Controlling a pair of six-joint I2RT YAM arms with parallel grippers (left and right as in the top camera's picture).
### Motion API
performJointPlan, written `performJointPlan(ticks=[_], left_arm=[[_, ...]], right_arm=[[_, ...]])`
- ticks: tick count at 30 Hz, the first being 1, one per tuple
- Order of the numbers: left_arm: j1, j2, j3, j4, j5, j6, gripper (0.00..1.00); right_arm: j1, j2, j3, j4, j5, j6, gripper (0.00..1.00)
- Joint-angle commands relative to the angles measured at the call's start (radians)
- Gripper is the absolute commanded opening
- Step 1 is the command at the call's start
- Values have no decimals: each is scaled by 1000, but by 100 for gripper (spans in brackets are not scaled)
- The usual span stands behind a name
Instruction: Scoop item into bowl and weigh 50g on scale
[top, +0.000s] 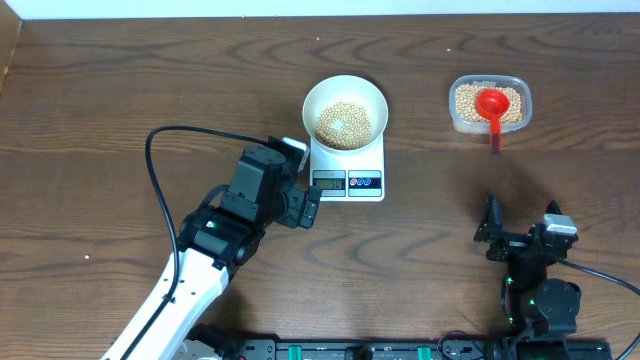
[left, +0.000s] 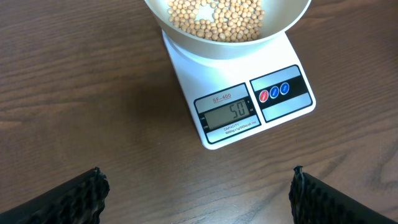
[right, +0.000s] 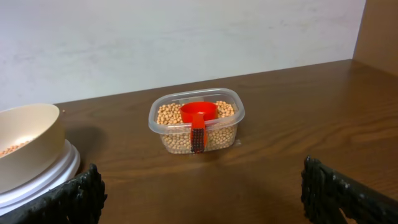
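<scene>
The white bowl (top: 318, 95) stands on the white scale (top: 374, 160) at the table's middle, with a layer of tan beans (top: 344, 124) in it. In the left wrist view the scale's display (left: 228, 112) reads 50, below the bowl (left: 205, 48) and its beans (left: 230, 18). My left gripper (top: 303, 180) is open just left of the scale's front, with only bare wood between its fingers (left: 198, 177). Near the front right, my right gripper (top: 522, 215) is open and empty (right: 200, 171), facing the tub.
A clear plastic tub (top: 458, 112) of more beans stands at the back right, with a red scoop (top: 492, 103) resting in it, handle toward the front (right: 198, 130). A black cable (top: 160, 190) loops left of the left arm.
</scene>
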Motion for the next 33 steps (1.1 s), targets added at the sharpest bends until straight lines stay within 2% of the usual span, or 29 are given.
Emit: performJointPlan(ticks=[1,18,24,26,33], left_arm=[[-1,4,-1,-2,2,-16,95],[-2,3,-1,-6,1,-15,95],[3,-34,-1,79,-138,-4,95],[26,-85,-1,89,-141,38,95],[222,-296,-37,89,-55,40,95]], right_arm=[[-3,-9,-2,-3,12,-6,99],[-3,-9,-2,-3,13,-6,99],[-3,-9,-2,-3,12,-6,99],[-3,-9,-2,-3,12,-6,99],[-3,-9,-2,-3,12,-6,99]])
